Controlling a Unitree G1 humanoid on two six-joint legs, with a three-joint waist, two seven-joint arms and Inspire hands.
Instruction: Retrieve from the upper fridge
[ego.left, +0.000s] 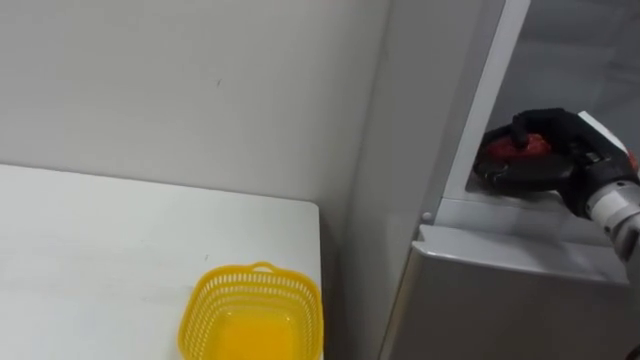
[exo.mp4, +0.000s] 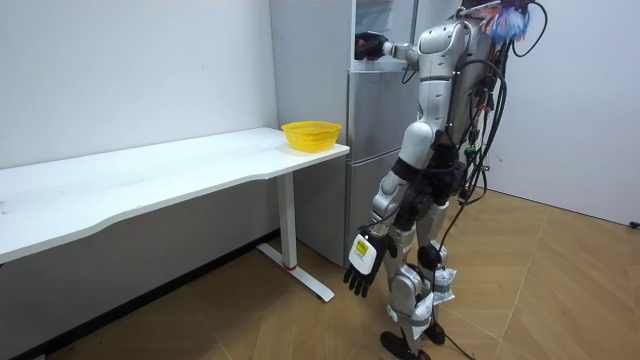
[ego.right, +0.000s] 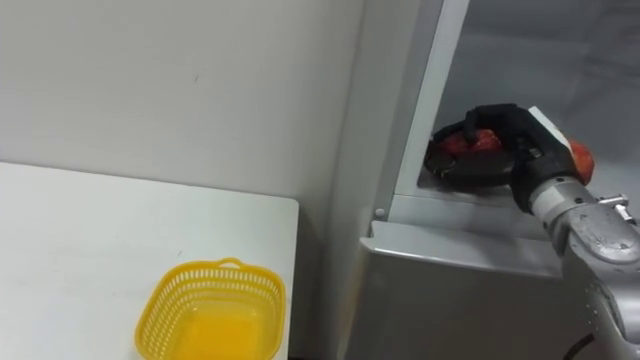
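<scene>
Stance: the robot is stood facing the fridge (exo.mp4: 372, 150), just past the end of the white table (ego.left: 120, 240).
Right hand (ego.left: 555, 135): it is reached into the open upper compartment, with its fingers curled down over the red item (ego.left: 505, 148).
Red item: it is held within the right hand's black fingers, near the compartment's front edge.
Left hand (exo.mp4: 362, 268): it is hung low at the robot's side, with fingers relaxed and nothing held.
Yellow basket (ego.left: 250, 275): it is set on the table at the corner nearest the fridge.
</scene>
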